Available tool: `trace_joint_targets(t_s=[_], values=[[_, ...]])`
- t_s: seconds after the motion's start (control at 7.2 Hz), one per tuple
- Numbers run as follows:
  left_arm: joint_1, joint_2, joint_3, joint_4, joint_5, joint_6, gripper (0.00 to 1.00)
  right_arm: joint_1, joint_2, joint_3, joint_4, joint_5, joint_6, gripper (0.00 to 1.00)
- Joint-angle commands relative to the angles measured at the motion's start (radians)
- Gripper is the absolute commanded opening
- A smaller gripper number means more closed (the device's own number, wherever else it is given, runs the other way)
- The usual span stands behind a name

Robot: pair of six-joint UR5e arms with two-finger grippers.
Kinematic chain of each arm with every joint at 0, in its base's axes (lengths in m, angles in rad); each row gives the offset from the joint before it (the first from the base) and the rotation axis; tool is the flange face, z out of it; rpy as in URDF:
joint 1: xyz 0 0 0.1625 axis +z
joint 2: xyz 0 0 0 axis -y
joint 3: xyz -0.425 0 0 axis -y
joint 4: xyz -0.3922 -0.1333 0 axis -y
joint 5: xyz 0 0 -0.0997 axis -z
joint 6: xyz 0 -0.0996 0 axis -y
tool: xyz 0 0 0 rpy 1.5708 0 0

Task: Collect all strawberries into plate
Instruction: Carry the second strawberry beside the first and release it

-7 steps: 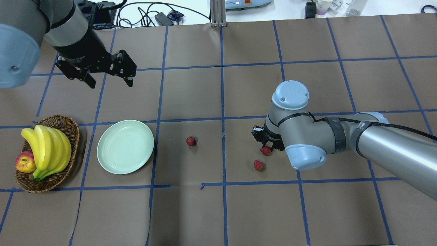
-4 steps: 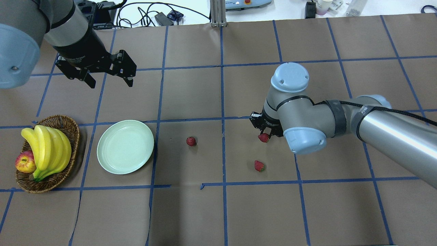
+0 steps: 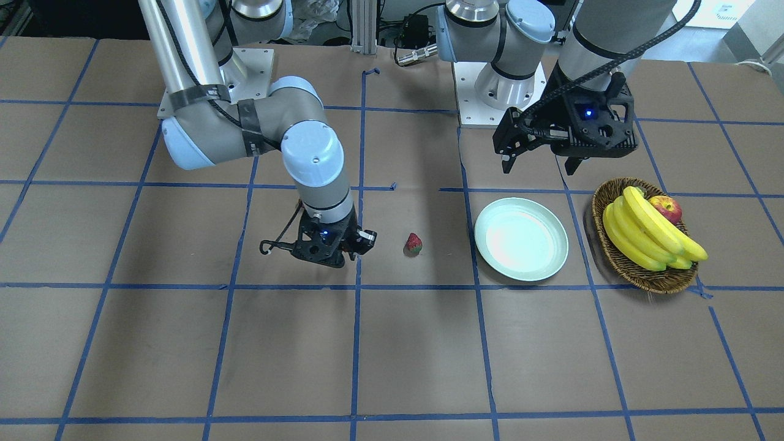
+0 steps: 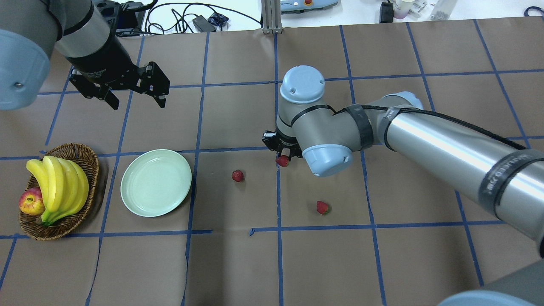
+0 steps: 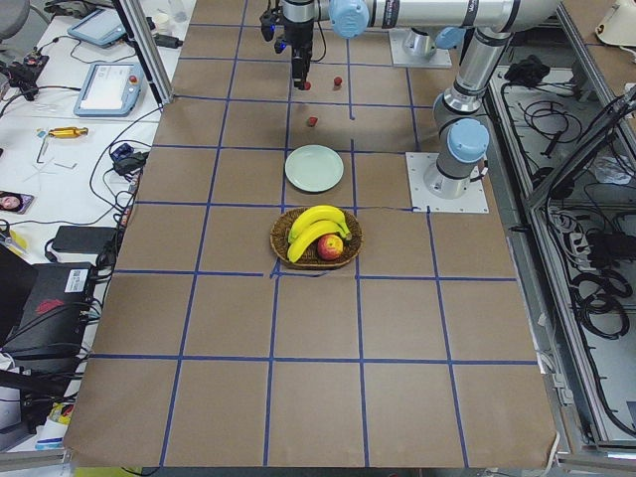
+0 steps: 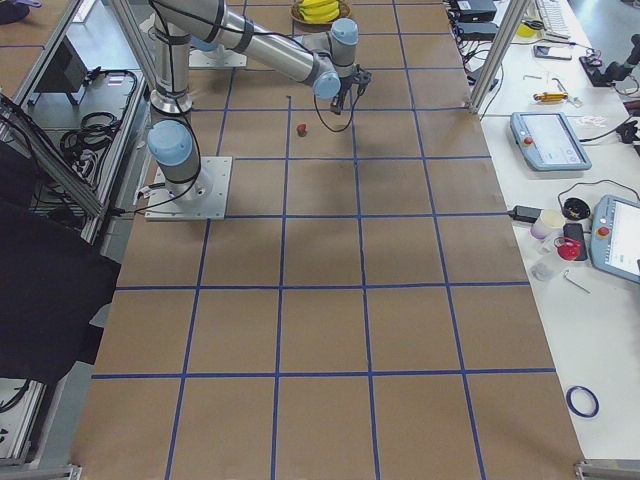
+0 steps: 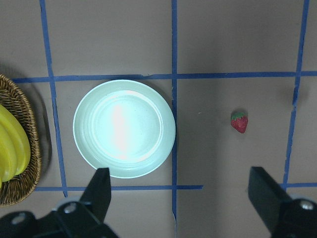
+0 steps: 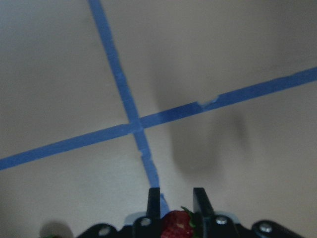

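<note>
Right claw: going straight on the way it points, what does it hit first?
The table: the right claw, shut on a strawberry, points down at brown paper beside a blue tape crossing. Nothing else shows in that line; its height is unclear.

Overhead and front views face each other, sharing the plate (image 4: 156, 182); wrist cameras look down.
</note>
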Motion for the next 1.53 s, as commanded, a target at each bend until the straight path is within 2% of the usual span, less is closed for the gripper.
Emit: trace_joint_targets(t_s=[0.0, 0.14, 0.28, 0.69, 0.83, 0.97, 1.25, 1.39], values=[[0.0, -0.001, 0.0, 0.0, 0.0, -0.001, 1.0, 0.075, 0.069, -0.063, -0.009, 0.02, 0.0, 0.06], [0.0, -0.001, 0.0, 0.0, 0.0, 0.0, 1.0, 0.076, 0.071, -0.062, -0.007, 0.02, -0.001, 0.18], [0.0, -0.001, 0.0, 0.0, 0.0, 0.0, 1.0, 0.076, 0.067, -0.054, 0.0, 0.02, -0.011, 0.99], [0.0, 0.001, 0.0, 0.0, 0.0, 0.0, 1.0, 0.073, 0.014, -0.048, 0.04, -0.001, -0.012, 1.0], [0.0, 0.001, 0.0, 0.0, 0.0, 0.0, 1.0, 0.06, -0.024, -0.028, 0.127, -0.05, -0.023, 1.0], [0.0, 0.001, -0.001, -0.001, 0.0, 0.0, 1.0, 0.053, -0.079, 0.031, 0.187, -0.149, -0.05, 1.0], [0.0, 0.004, -0.003, -0.003, 0.002, 0.0, 1.0, 0.021, -0.171, 0.174, 0.185, -0.191, -0.182, 1.0], [-0.001, 0.006, -0.004, -0.003, 0.003, 0.0, 1.0, -0.003, -0.199, 0.205, 0.191, -0.204, -0.216, 1.0]])
